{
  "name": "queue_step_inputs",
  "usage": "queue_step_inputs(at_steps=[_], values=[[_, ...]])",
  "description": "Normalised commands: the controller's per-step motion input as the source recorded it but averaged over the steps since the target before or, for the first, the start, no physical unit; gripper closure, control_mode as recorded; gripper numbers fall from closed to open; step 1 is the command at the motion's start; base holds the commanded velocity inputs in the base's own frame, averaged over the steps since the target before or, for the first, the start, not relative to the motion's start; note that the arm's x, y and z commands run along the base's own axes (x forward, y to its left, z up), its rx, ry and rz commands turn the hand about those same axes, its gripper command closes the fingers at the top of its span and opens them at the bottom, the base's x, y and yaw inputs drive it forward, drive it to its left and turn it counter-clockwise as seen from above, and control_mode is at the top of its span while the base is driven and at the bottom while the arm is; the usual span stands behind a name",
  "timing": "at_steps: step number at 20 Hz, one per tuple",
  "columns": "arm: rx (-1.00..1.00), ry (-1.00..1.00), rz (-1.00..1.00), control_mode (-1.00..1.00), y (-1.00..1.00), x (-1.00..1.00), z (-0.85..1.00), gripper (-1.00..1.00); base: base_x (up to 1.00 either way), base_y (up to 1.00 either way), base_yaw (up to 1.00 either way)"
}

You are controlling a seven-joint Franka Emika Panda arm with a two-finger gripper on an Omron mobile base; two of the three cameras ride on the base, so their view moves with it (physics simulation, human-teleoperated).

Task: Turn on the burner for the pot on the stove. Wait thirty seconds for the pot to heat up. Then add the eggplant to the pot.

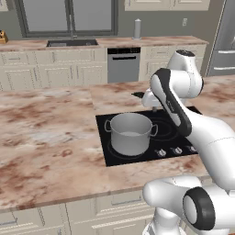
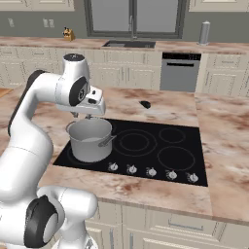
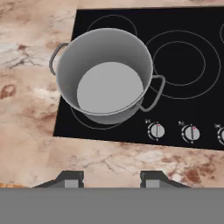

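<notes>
The grey steel pot (image 3: pixel 105 74) stands lidless and empty on the front-left burner (image 3: pixel 89 124) of the black glass stove (image 3: pixel 188 17). That burner's rings look plain grey. My gripper (image 3: pixel 112 177) hovers above the pot (image 2: pixel 91 138), a little toward the counter's front edge, open with nothing between its fingertips. In the right base view the gripper (image 2: pixel 83 115) hangs just over the pot's rim. The small dark eggplant (image 2: pixel 145 104) lies on the counter behind the stove; the left base view shows the eggplant (image 1: pixel 137 95) too.
A row of silver knobs (image 3: pixel 156 130) runs along the stove's front edge. Marble counter (image 1: pixel 46 128) surrounds the stove. Across the aisle are a sink (image 2: pixel 129 44), a dishwasher (image 2: pixel 180 70) and a grey canister (image 2: pixel 204 32).
</notes>
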Motion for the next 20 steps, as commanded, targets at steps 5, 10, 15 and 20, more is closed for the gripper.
queue_step_inputs(at_steps=[5, 10, 15, 20], values=[[0.00, 0.00, 0.00, -1.00, 0.00, 0.00, -0.01, -1.00, 0.00, 0.00, 0.00], [0.00, 0.00, 0.00, -1.00, -0.09, -0.02, -0.07, -1.00, 0.00, 0.00, 0.00], [0.00, 0.03, 0.00, -1.00, -0.43, -0.03, -0.29, -1.00, 0.00, 0.00, 0.00], [0.00, 0.06, 0.01, -1.00, -0.48, 0.00, -0.27, -1.00, 0.00, 0.00, 0.00]])
